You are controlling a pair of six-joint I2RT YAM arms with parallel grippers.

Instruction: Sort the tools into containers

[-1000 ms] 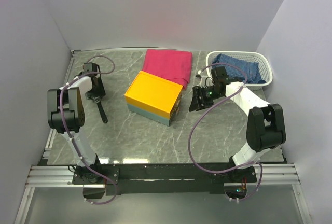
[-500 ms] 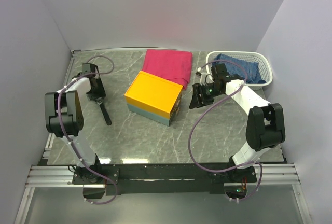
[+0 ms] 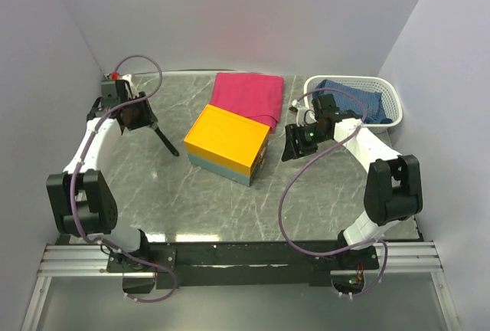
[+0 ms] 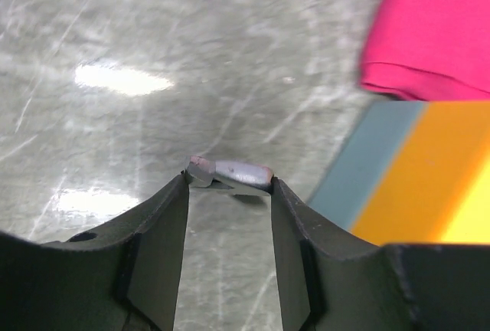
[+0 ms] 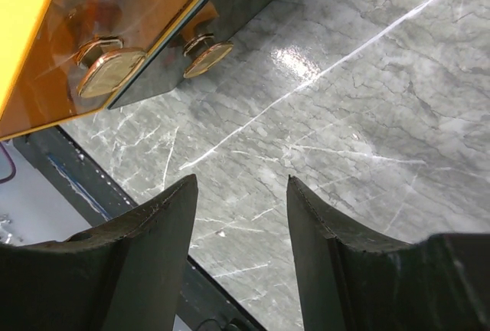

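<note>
Tool (image 3: 165, 142) count in view: one. Dark, slim, clamped between the fingers of the left gripper (image 4: 230, 185). Sticks out of the grip toward the near right, over the far-left part of the table (image 3: 214, 201), just left of the box (image 3: 227, 145). Cannot tell whether its lower end touches the marble. In the left wrist view: grey metal end poking just past the fingertips, with a reddish spot at one corner. Cannot tell what kind of tool.

Containers: two.
- One box, orange-yellow top, pale teal base, mid-table, turned at an angle to the table edges.
- One white slotted basket (image 3: 348, 80) at the far right corner, holding one blue cloth (image 3: 356, 99).

Cloths: two. Blue cloth in the basket. Pink cloth (image 3: 249, 95) folded flat on the table just beyond the far side of the box; touching it or only beside it, cannot tell.

Right gripper (image 5: 241, 185): jaws spread, nothing held, hovering over marble just right of the box, between box and basket. In the right wrist view: glossy orange and grey fronts of the box close by, each carrying one brass-coloured knob.
</note>
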